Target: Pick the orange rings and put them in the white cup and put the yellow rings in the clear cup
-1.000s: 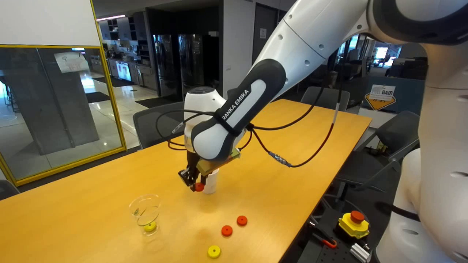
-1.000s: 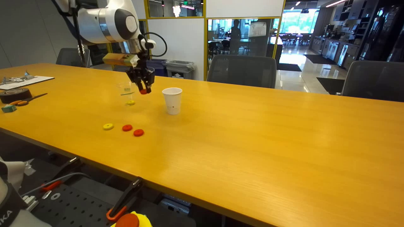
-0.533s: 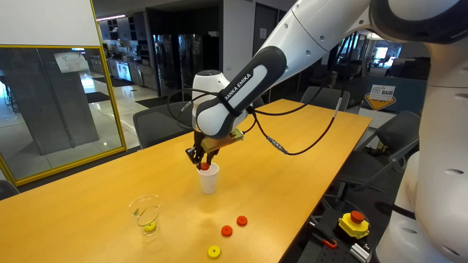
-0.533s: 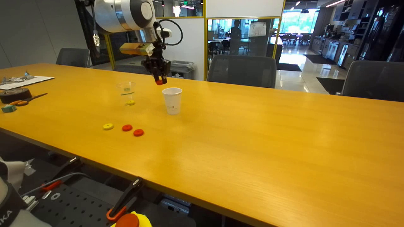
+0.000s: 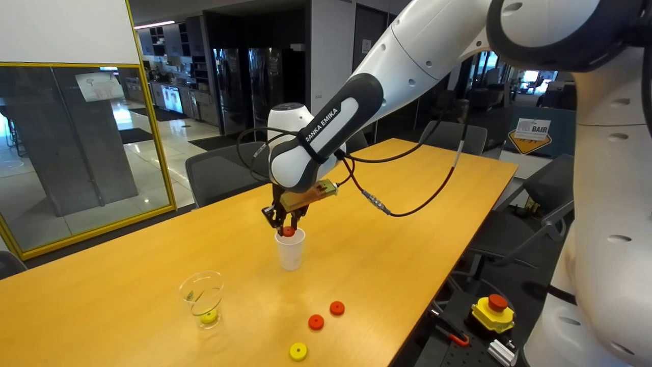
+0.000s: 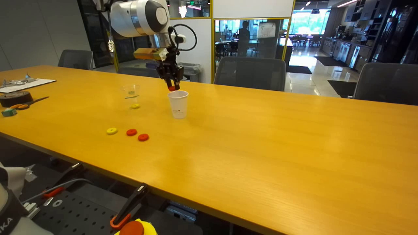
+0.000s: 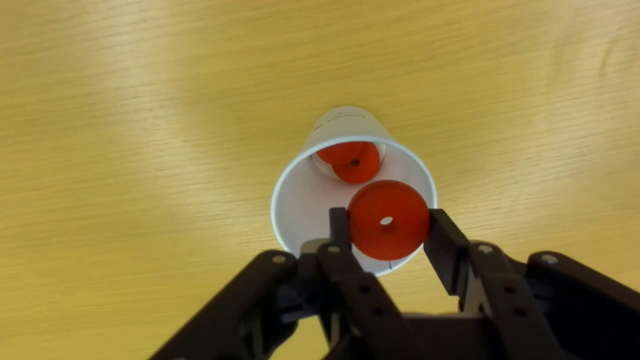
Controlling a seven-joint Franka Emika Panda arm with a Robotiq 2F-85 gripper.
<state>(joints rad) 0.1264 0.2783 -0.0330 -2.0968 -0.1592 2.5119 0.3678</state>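
Note:
My gripper (image 7: 389,223) is shut on an orange ring (image 7: 385,245), one finger on each side. In the wrist view it holds the ring over the mouth of the white cup (image 7: 300,200). Two orange rings (image 7: 356,169) lie at the cup's bottom. In both exterior views the gripper (image 5: 288,230) (image 6: 173,86) is at the white cup's rim (image 5: 291,256) (image 6: 179,106). Two more orange rings (image 5: 316,322) (image 5: 336,308) lie on the table. A yellow ring (image 5: 298,351) lies near them. Another yellow ring (image 5: 209,316) shows at the bottom of the clear cup (image 5: 200,285).
In an exterior view, a tape roll (image 6: 16,98), scissors (image 6: 29,103), a small green block (image 6: 9,112) and a clipboard (image 6: 29,85) lie at the table's far left. Chairs (image 6: 249,73) stand along the table. An emergency stop (image 5: 492,312) sits beside the robot base.
My gripper has risen from behind the white cup and moved across to over its mouth, with the orange ring held throughout. The cups and the rings on the table have not moved.

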